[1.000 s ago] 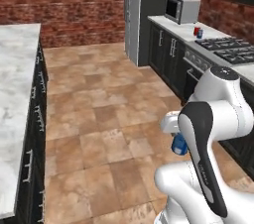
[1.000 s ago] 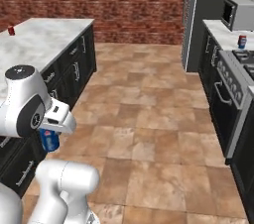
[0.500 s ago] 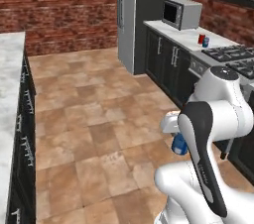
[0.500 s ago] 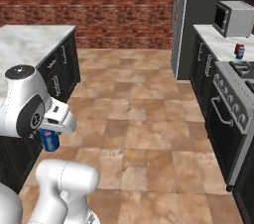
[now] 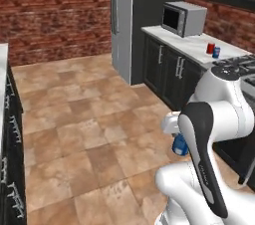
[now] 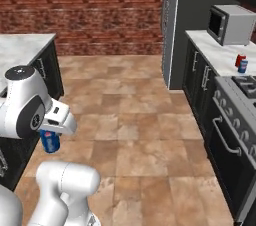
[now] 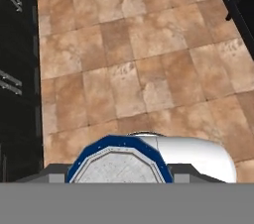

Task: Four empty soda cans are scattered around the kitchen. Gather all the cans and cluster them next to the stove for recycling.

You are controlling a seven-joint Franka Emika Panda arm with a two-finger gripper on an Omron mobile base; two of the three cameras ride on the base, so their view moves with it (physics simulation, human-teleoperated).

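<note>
Between your gripper's (image 7: 120,177) fingers you've got a blue soda can (image 6: 50,141) pinched tight, hanging just below the hand over the tan tile floor (image 6: 140,120). From the hand view you're staring right down at its silver top (image 7: 119,166), with the blue rim around it. From the left base view the same can (image 5: 180,145) peeks out beside the dark forearm, low and close to your own white body. Further out, on the white marble counter (image 5: 191,42) near the grey microwave (image 5: 184,18), a red can (image 5: 210,48) and another blue can (image 5: 216,53) stand upright, just beside each other, right at the edge of the stove (image 6: 235,135). Beyond that sit the tall fridge (image 5: 121,20) and the brick wall (image 6: 85,10).
</note>
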